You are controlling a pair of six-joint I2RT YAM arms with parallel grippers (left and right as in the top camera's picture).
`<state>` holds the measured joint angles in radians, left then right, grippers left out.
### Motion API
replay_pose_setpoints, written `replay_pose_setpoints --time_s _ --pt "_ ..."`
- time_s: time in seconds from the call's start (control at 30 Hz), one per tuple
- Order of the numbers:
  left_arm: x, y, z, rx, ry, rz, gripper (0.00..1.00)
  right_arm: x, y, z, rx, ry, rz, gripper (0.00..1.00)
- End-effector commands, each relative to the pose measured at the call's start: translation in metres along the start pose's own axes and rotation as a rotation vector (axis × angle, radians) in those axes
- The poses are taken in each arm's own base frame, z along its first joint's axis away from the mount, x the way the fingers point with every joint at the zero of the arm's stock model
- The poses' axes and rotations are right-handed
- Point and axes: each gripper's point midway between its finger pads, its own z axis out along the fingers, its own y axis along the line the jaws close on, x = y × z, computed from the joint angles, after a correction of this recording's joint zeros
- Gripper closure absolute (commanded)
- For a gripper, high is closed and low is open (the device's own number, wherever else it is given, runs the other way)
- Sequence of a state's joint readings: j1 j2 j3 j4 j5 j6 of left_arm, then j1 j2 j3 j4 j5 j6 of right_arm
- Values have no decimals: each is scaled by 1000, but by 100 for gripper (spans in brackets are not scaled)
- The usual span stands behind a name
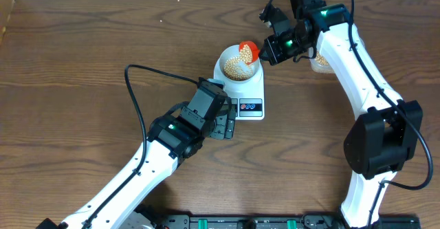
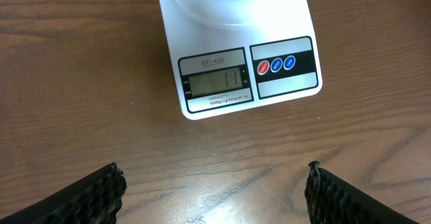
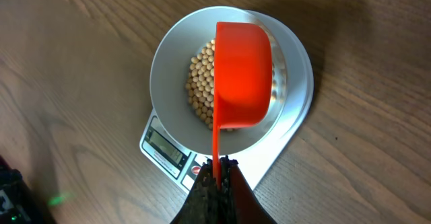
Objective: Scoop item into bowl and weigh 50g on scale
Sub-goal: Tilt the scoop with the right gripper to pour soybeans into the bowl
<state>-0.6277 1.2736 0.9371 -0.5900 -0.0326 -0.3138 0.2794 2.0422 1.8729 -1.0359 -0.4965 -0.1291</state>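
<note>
1. While the right gripper (image 3: 217,175) is clamped tight on the thin handle of an orange measuring scoop (image 3: 242,76), the scoop's cup hangs tipped just ahead of its fingertips, over the white bowl (image 3: 168,69).
2. Soybeans (image 3: 200,83) lie in the bowl, beneath the cup.
3. The bowl stands on the digital kitchen scale (image 2: 283,29).
4. The left gripper (image 2: 215,194) is spread wide, holding nothing; the scale's display (image 2: 215,83) lies just ahead of it.

1. The left arm (image 1: 137,170) reaches in from the near edge toward the centre. Its pincer (image 2: 214,194) points down, jaws spread wide, holding nothing.
2. The right arm (image 1: 357,78) stretches away, wrist turned leftward. Its pincer (image 3: 217,177) is clamped tight on a scoop (image 3: 242,76) handle.
</note>
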Motion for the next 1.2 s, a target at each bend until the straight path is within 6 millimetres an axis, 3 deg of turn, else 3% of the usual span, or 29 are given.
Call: replay_pose_setpoints --time_s 0.0,1.17 --pt "-1 2 0 -10 -4 4 12 -14 16 -22 5 -58 -70 99" --pt "-1 2 0 -10 -4 4 12 -8 23 -23 -31 -41 -94 99"
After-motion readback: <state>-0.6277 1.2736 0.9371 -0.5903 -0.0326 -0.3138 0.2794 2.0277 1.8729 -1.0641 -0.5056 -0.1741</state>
